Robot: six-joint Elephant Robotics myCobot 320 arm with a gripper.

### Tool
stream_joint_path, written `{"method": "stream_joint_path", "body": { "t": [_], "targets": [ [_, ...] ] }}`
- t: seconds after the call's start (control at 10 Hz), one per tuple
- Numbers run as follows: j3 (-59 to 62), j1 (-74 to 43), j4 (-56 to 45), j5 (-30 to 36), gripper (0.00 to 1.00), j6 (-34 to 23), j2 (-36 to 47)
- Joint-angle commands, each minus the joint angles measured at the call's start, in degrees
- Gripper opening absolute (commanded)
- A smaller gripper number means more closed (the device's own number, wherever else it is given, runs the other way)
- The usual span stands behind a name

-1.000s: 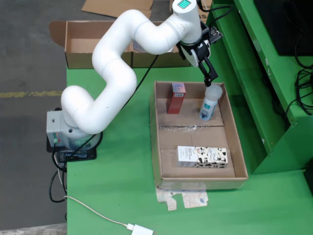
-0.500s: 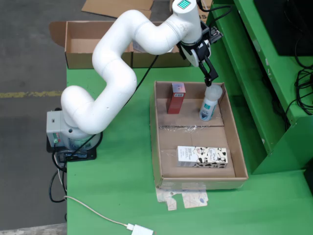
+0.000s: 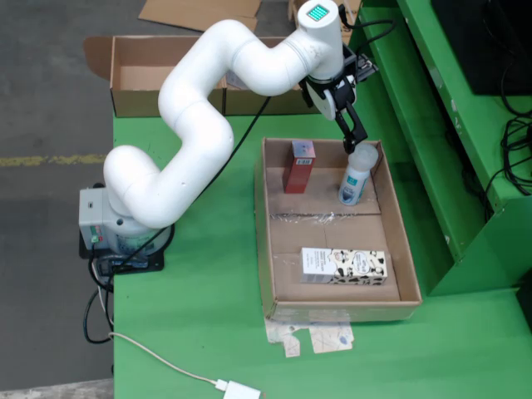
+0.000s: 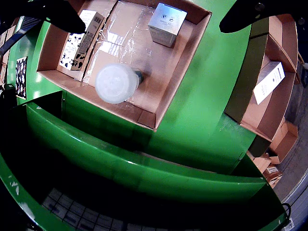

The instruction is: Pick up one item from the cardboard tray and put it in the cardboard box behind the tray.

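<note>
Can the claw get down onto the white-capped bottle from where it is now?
Probably yes. The claw is open just above the bottle, which stands upright with nothing over its cap; the tray wall is close beside it.

Count, fixed view. One cardboard tray (image 3: 264,241) on the green counter (image 3: 191,324). Items in the tray: three.
- one red carton (image 3: 299,166), upright, at the tray's far edge
- one white bottle (image 3: 357,175) with a pale cap, toward the tray's far right corner
- one black-and-white patterned carton (image 3: 344,266), lying flat near the tray's near edge

Open cardboard boxes at the counter's far edge: two, side by side, the left box (image 3: 137,79) and the right box (image 3: 266,100). The riding view shows one white carton (image 4: 268,83) in a box there.

One white cable (image 3: 158,359) with one plug along the counter's near edge. One robot arm (image 3: 199,125), one hand (image 3: 353,133).
</note>
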Motion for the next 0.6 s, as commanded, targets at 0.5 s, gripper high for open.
{"method": "stream_joint_path", "body": {
  "t": [0.5],
  "targets": [
    [1.8,-3.9,2.5,4.1,1.00,-0.9,-5.4]
  ]
}}
